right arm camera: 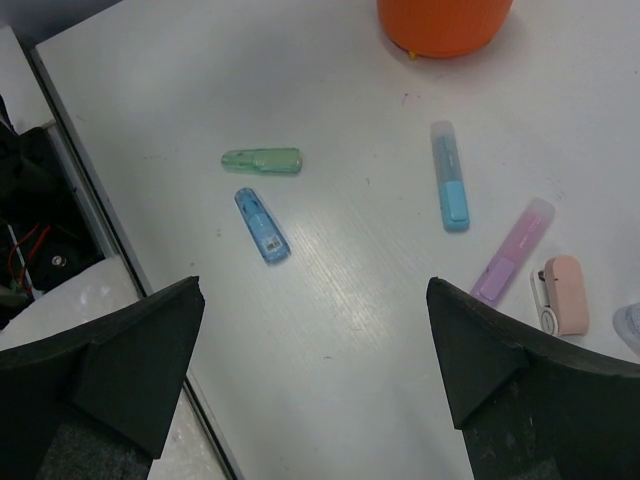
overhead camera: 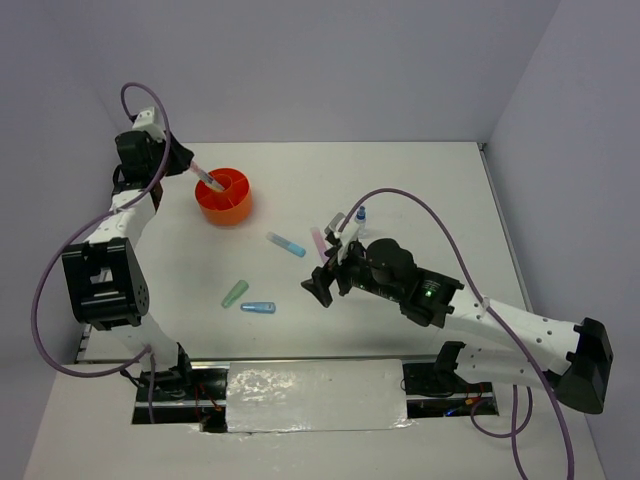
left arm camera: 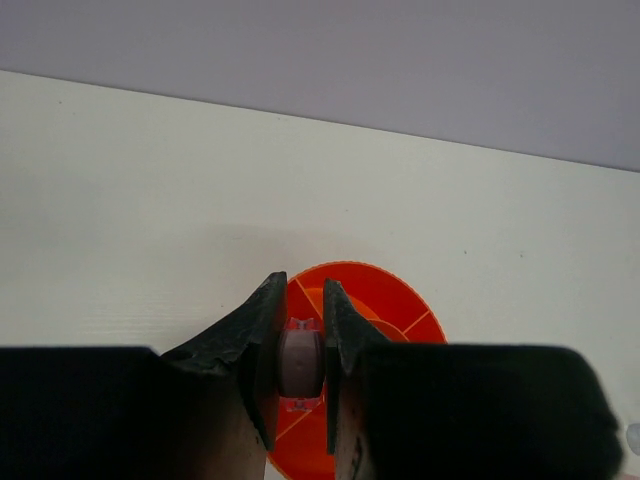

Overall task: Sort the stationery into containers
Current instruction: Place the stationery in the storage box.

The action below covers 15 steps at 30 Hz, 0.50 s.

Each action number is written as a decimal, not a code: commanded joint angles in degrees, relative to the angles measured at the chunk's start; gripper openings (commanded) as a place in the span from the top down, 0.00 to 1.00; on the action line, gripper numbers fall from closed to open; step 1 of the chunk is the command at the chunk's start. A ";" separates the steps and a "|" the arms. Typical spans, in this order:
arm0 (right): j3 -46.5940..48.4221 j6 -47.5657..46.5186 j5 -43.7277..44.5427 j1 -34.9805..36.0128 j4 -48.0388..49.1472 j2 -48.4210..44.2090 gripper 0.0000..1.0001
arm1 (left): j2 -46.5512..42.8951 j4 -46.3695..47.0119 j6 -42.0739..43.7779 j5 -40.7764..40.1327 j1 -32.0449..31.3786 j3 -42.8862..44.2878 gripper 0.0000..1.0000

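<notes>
Orange organizer (overhead camera: 222, 213) sits under the left gripper (left arm camera: 300, 286), which pinches a marker (left arm camera: 299, 362) — perhaps pink. A tilted release could snag a divider; the right gripper (right arm camera: 313, 290) gapes.

In the left wrist view, the two black fingers (left arm camera: 250, 340) of the left gripper (left arm camera: 300, 288) cover most of the round orange plastic organizer (left arm camera: 390, 300). The pale pink piece (left arm camera: 299, 358) pinched between them shows too little to tell what it is. In the right wrist view, the top edge cuts off the organizer, the right edge cuts off the tiny clear bottle (right arm camera: 630, 325), and the bottom edge cuts off the fingers (right arm camera: 130, 370) of the right gripper (right arm camera: 313, 290). From above, the little things (overhead camera: 335, 225) crowded beside that gripper include a pink marker and the tiny clear bottle.
</notes>
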 commanded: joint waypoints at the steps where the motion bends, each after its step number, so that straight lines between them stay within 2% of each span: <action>1: -0.19 -0.13 -0.58 0.03 2.32 0.84 0.00 | 0.89 5.11 -1.25 2.74 -0.04 1.10 0.91; 5: -0.19 -0.21 -0.58 0.12 2.50 0.75 0.00 | 1.51 5.46 -0.99 0.98 -0.04 -0.30 0.89; 11: 0.16 -0.04 -0.58 0.03 2.85 1.80 0.00 | 2.74 6.51 -1.96 1.41 -0.13 -1.36 0.71; 13: 0.07 -0.04 -0.58 0.03 3.02 1.89 0.00 | 3.62 5.55 -1.87 0.72 -0.13 -1.27 0.72; 15: -0.11 -0.13 -0.58 0.03 3.11 1.81 0.00 | 3.62 5.63 -1.69 0.10 -0.04 -1.89 0.84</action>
